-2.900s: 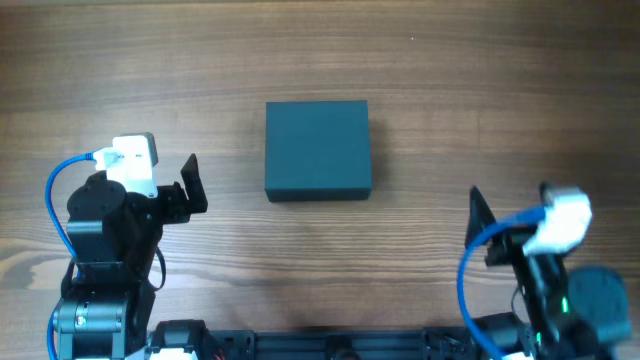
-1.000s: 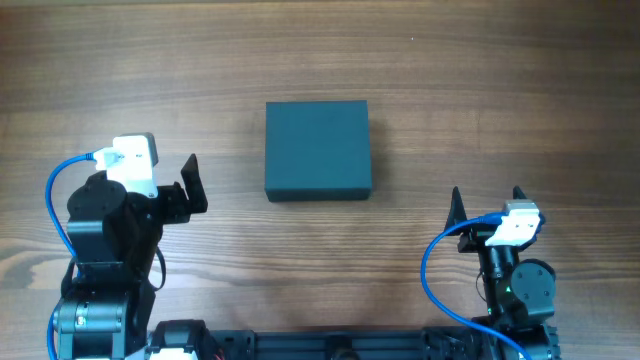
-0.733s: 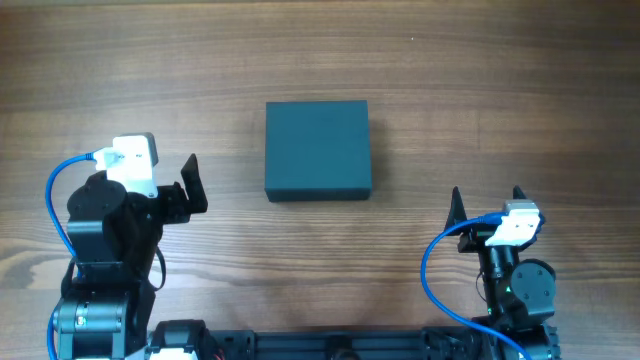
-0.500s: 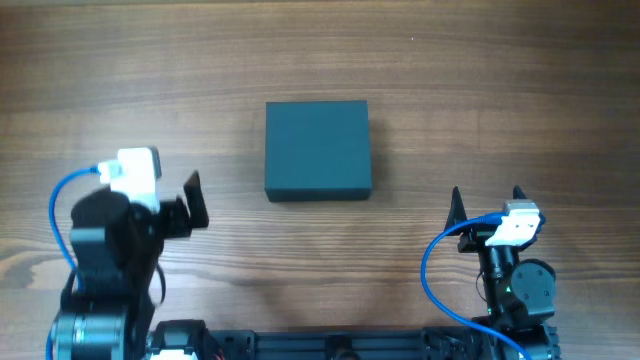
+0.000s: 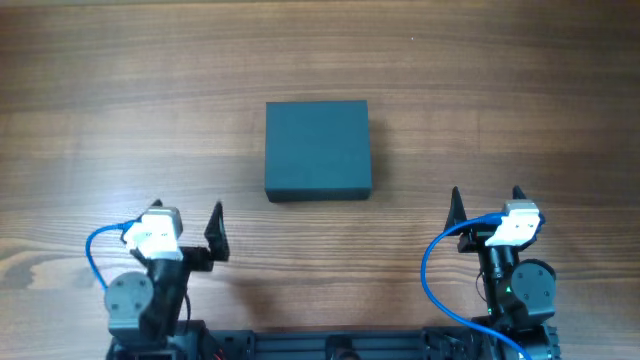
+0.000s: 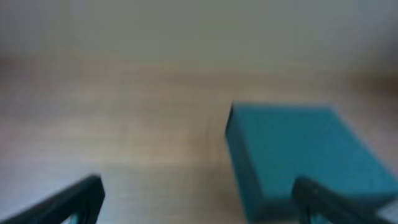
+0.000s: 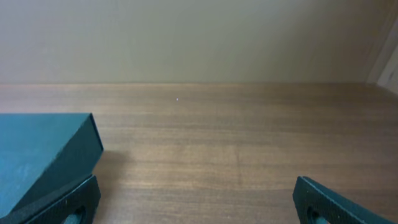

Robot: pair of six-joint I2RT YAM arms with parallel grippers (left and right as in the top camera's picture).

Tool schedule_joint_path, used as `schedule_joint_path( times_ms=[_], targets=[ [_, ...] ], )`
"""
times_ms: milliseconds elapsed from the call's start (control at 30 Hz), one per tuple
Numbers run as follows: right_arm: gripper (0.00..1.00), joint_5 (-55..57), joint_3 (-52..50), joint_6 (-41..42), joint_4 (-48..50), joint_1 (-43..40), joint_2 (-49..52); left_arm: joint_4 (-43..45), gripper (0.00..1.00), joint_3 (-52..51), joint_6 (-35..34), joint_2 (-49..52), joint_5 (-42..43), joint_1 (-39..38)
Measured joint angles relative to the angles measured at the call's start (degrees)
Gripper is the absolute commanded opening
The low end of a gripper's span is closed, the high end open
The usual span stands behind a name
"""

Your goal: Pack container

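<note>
The container [image 5: 318, 150] is a dark teal box lying shut in the middle of the wooden table. My left gripper [image 5: 186, 222] stands open near the front edge, left of and nearer than the box, with nothing between its fingers. My right gripper [image 5: 486, 202] stands open to the box's right and nearer, also holding nothing. In the blurred left wrist view the container [image 6: 305, 155] lies ahead to the right, past the open gripper [image 6: 199, 193]. In the right wrist view the container [image 7: 43, 149] shows at the left edge, beside the open gripper [image 7: 196, 193].
The bare wooden table [image 5: 320, 50] stretches all round the box. Both arm bases and a dark rail [image 5: 330, 345] sit at the front edge. A pale wall [image 7: 199, 37] rises behind the table's far edge.
My left arm has drawn back toward the front edge and turned its gripper to face the far side. The right arm settled earlier and has held still. The container has not moved.
</note>
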Motion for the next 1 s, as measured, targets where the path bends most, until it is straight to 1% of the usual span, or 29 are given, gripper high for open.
schedule_joint_path(
  times_ms=[133,267,433,533,1000],
  targets=[
    [1.0,0.0,0.0,0.0,0.1,0.0,0.0,12.9,1.0,-6.3,0.0,-2.6,0.0,0.0],
    [1.0,0.0,0.0,0.0,0.1,0.0,0.0,19.8,1.0,-10.8,0.0,-3.2,-0.2,0.0],
    [1.0,0.0,0.0,0.0,0.1,0.0,0.0,20.7,1.0,-14.7,-0.1,-3.6,-0.7,-0.2],
    [1.0,0.0,0.0,0.0,0.1,0.0,0.0,19.8,1.0,-17.2,-3.1,-3.6,-3.6,-1.4],
    [1.0,0.0,0.0,0.0,0.1,0.0,0.0,19.9,1.0,-17.2,-4.9,-3.7,-4.9,-1.9]
  ],
)
